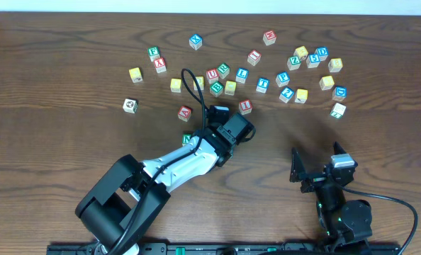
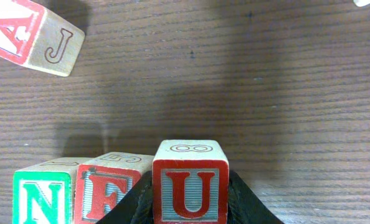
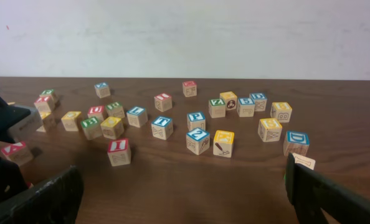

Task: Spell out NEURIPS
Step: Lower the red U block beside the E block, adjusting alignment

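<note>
Pale wood with a red-framed letter: the U cube sits clamped between my left fingers, drawn in narrow on its two sides so the letter faces out and squares with the row. Its place is third, just right of the E cube and the green N cube, so NEU reads in line on the counter. One finger fills the gap beside E, so I judge U cannot close up flush until I let go. My right fingers hang spread wide and empty, well apart from everything. A red A cube lies tilted beyond the row, clear of it. The red I cube waits near the scattered cubes, and bare wood right of U leaves room for R.
</note>
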Motion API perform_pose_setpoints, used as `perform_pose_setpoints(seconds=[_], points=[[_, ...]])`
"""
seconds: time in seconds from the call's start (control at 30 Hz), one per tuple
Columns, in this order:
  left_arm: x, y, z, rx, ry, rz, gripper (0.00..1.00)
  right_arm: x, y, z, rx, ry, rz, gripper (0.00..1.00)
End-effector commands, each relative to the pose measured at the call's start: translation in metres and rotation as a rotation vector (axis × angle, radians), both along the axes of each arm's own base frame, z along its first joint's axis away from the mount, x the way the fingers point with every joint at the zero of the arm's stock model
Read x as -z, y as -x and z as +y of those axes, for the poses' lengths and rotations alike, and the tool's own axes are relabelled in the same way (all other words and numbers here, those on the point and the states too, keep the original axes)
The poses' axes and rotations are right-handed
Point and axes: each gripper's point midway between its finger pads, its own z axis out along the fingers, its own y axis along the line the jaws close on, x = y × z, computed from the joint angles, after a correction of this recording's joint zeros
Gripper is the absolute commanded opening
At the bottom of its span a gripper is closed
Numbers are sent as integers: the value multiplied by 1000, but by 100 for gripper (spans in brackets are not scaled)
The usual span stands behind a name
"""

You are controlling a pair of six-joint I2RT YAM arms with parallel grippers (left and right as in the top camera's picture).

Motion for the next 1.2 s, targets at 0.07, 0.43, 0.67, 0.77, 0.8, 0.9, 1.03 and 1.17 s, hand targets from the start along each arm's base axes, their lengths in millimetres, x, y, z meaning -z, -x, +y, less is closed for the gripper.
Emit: perform_pose_setpoints(seconds=[0.07,0.43,0.67,0.77,0.8,0.9,1.03,1.17], points=[[8,3,11,-31,-30,8,7,1,0,-2,5,13,1,99],[8,2,10,-60,-11,3,7,1,0,-2,5,13,0,99],[6,-1,6,-65,8,-12,8,1,0,-2,5,13,1,99],[5,-3,5,-65,16,-21,8,1,0,-2,5,13,0,99],[5,-5,3,-61,22,-27,7,1,0,-2,5,13,0,99],[5,-9,-1,-62,39,-45,7,1,0,-2,5,13,0,99],[3,-15,-6,-61,61,-67,7,1,0,-2,5,13,0,99],[2,-18,-3,-69,63,-70,7,1,0,-2,5,13,0,99]])
